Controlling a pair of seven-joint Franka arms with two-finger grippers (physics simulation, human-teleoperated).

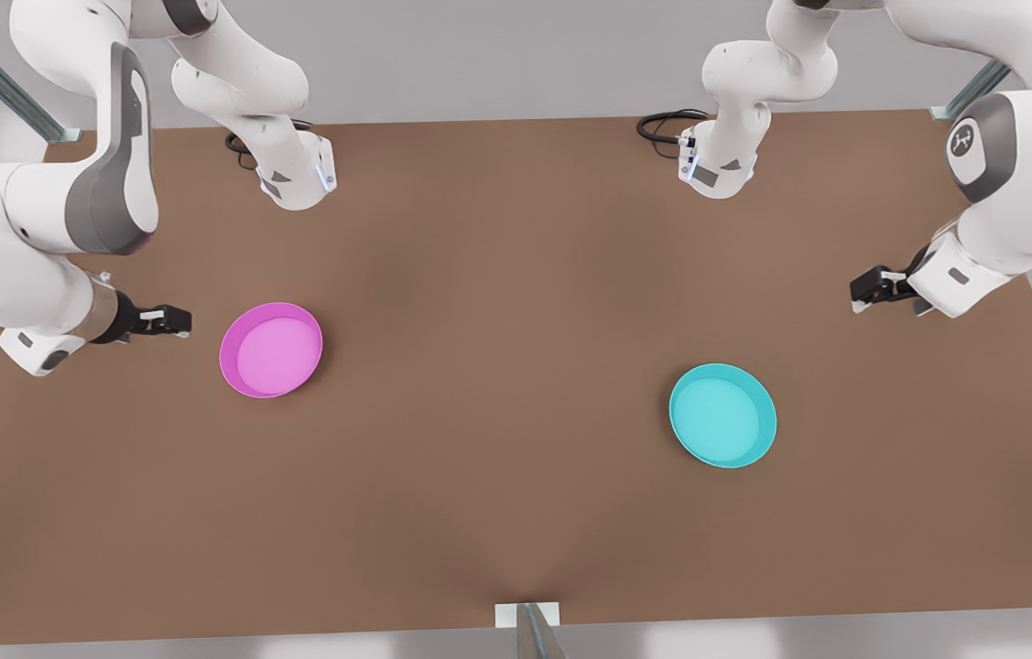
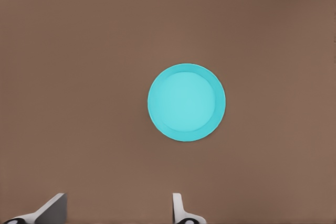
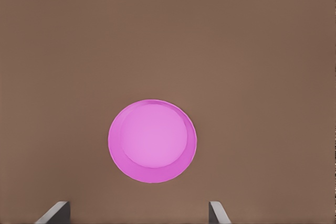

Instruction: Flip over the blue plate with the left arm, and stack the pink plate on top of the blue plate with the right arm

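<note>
The blue plate (image 1: 722,415) lies rim-up on the brown table (image 1: 497,366) at the front view's right; it also shows in the left wrist view (image 2: 186,102). The pink plate (image 1: 271,350) lies rim-up at the front view's left, and the right wrist view (image 3: 152,141) looks down on it. My left gripper (image 1: 871,293) hovers above the table, behind and to the right of the blue plate, its fingers (image 2: 178,205) open and holding nothing. My right gripper (image 1: 169,320) hangs just left of the pink plate, apart from it, fingers (image 3: 218,211) open and holding nothing.
Both arm bases (image 1: 296,174) (image 1: 717,165) stand at the table's far edge with black cables (image 1: 662,124) beside them. A small white bracket (image 1: 527,615) sits at the middle of the near edge. Bare table separates the two plates.
</note>
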